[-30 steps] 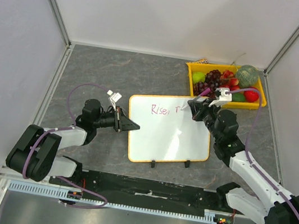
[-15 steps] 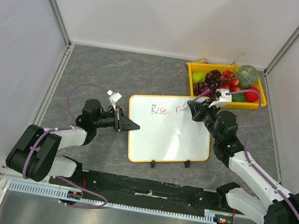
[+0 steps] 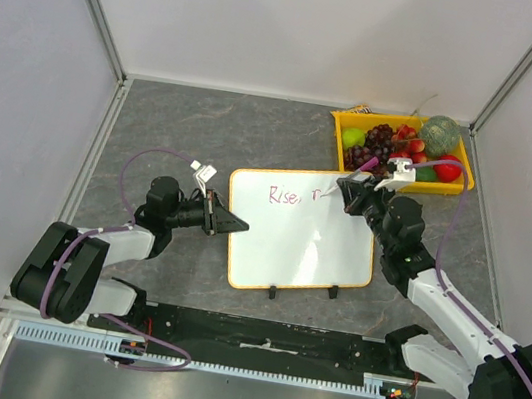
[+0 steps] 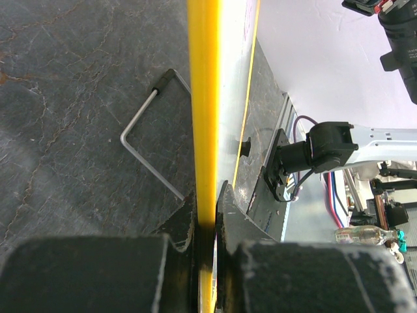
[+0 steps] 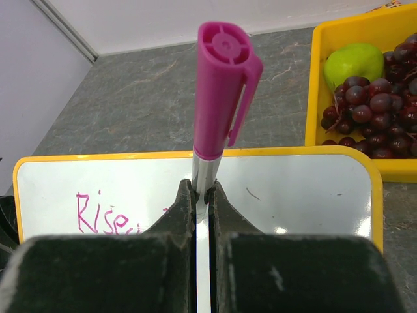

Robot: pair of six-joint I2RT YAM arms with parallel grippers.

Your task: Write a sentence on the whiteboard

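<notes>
The whiteboard (image 3: 300,240) stands propped at a slant mid-table with an orange-yellow rim and two black clips on its near edge. Pink writing (image 3: 287,196) reading "Rise," and the start of another letter runs along its far part; it also shows in the right wrist view (image 5: 104,215). My left gripper (image 3: 227,222) is shut on the board's left rim (image 4: 205,130). My right gripper (image 3: 353,195) is shut on a marker (image 5: 218,117) with a pink cap on its back end, held over the board's far right part; its tip sticks out past the fingers.
A yellow tray (image 3: 455,189) with grapes (image 3: 376,144), a green apple (image 5: 352,62) and other fruit stands at the back right, close behind my right gripper. A bent wire stand (image 4: 146,150) lies under the board's left edge. Walls enclose three sides.
My right gripper has shifted slightly with the marker over the board's far edge. The left arm and the board have not moved.
</notes>
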